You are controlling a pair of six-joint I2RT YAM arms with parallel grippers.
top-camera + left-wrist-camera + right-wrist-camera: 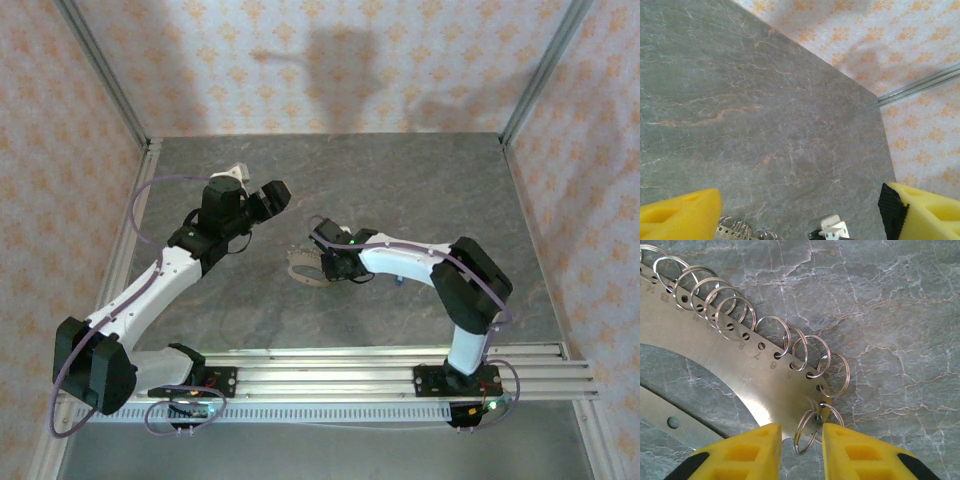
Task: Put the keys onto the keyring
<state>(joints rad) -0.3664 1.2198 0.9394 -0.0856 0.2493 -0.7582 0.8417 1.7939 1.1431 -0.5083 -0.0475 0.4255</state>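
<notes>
R gripper (801,431): yellow pads narrowly apart at frame bottom, straddling one small steel split ring (796,435) at the end of the keyring, a flat curved steel plate w/ numbered holes (740,365), left of frame; no clear pinch. L gripper (800,210): wide open, empty, over grey marble table (765,100). Tiny blue-headed key (397,279): centre-right of top view, by R forearm.

2 arms, left arm (150,285) raised, jaws spread wide (yellow pads (680,215)), right arm (400,262) low, jaws narrowly parted
</notes>
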